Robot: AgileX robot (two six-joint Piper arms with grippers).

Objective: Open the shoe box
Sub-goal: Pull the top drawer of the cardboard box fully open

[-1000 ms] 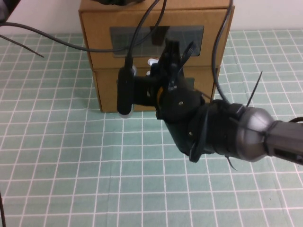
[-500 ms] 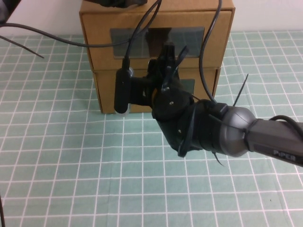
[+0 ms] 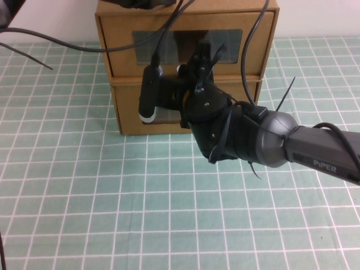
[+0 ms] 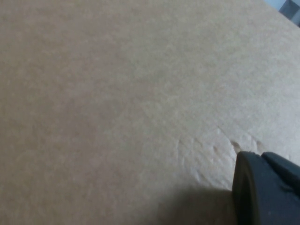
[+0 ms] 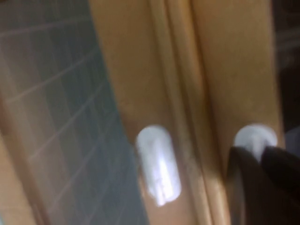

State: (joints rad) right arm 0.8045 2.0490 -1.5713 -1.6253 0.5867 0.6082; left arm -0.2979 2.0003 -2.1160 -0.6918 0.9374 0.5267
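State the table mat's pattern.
Mat: green with a white grid, best in the high view.

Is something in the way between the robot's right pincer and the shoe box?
No, nothing I can see. The right pincer is already up close at the front of the stacked shoe boxes, by a white pull tab. The left pincer is at the boxes' cardboard top, not in between.

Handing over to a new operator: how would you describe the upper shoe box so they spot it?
At the far edge of the green checked mat stands a stack of two brown cardboard boxes, with the right gripper at its front. The upper shoe box is the top one, and unlike the lower box it has the left gripper at its lid.
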